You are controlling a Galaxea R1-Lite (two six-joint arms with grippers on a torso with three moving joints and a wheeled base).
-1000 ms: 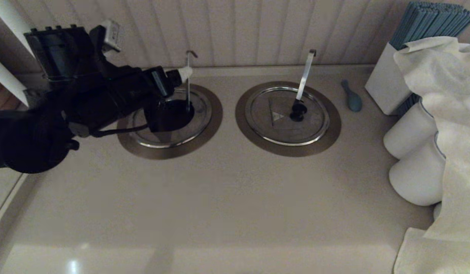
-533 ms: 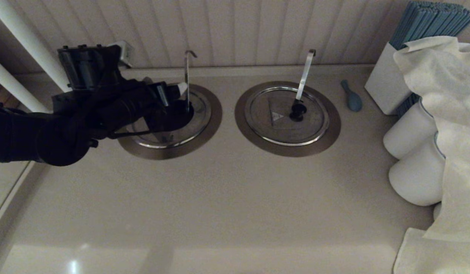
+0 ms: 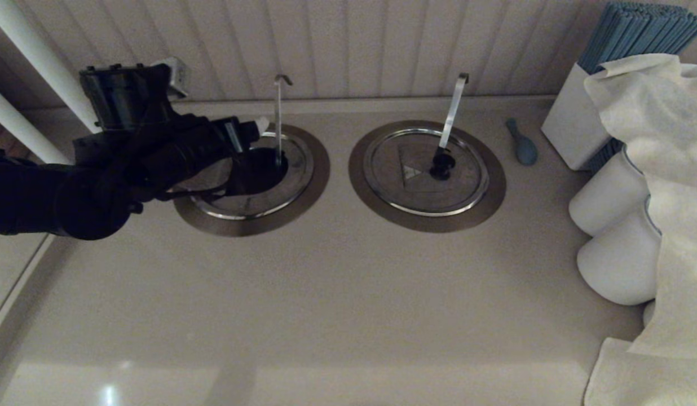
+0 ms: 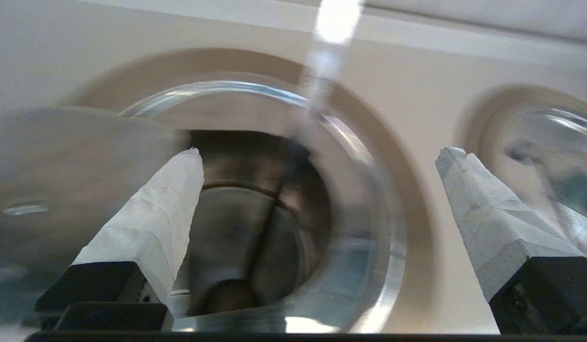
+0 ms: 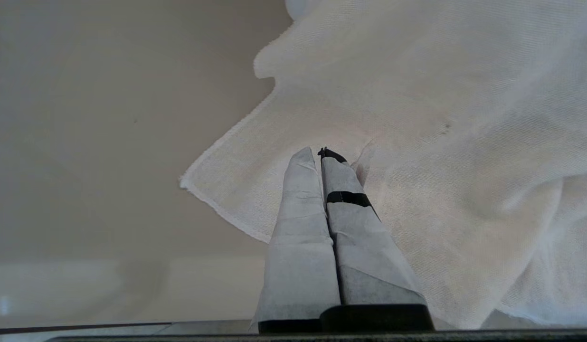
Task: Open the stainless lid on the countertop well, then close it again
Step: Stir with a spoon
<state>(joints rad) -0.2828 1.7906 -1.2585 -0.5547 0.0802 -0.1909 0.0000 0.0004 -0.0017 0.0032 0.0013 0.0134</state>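
Find the lid at ten o'clock on the desk, seated in the well, flap up, dark hole showing. Expect stiff, slick, light steel; grip the flap's edge, clear of the rod. Note the left hand spread wide over the hole, the right hand pressed together above a cloth.

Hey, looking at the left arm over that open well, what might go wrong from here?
1. The left gripper, open, hangs right beside the thin hooked rod; a sideways move may knock it.
2. The well looks open with part of the lid raised beside one finger; it may drop shut or jam.
3. The right gripper is shut, over a white cloth, and might snag it.
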